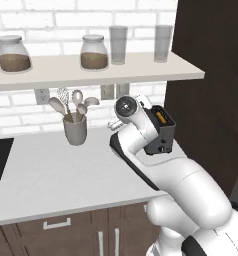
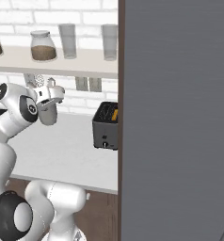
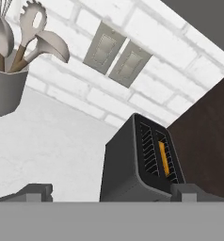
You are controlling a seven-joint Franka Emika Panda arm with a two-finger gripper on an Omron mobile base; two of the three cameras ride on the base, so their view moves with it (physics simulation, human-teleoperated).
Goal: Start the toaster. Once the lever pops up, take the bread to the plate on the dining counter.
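Dark grey-black boxy toaster (image 3: 142, 162) sits at the right back corner of the white marble desk (image 1: 56, 170), against the dark cabinet side. Golden-yellow bread slice (image 3: 164, 159) is in its slot. Pincer (image 3: 111, 190) released, jaws wide, hovering over the toaster. Grey utensil crock (image 1: 75, 129) stands near the back edge.

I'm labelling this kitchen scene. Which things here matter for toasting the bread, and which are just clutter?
Part of the job:
- toaster
- bread sitting in a toaster slot
- end effector, open, near the toaster

Just lying about:
- utensil holder with spoons
- two jars on the shelf
- two glasses
- wall outlets
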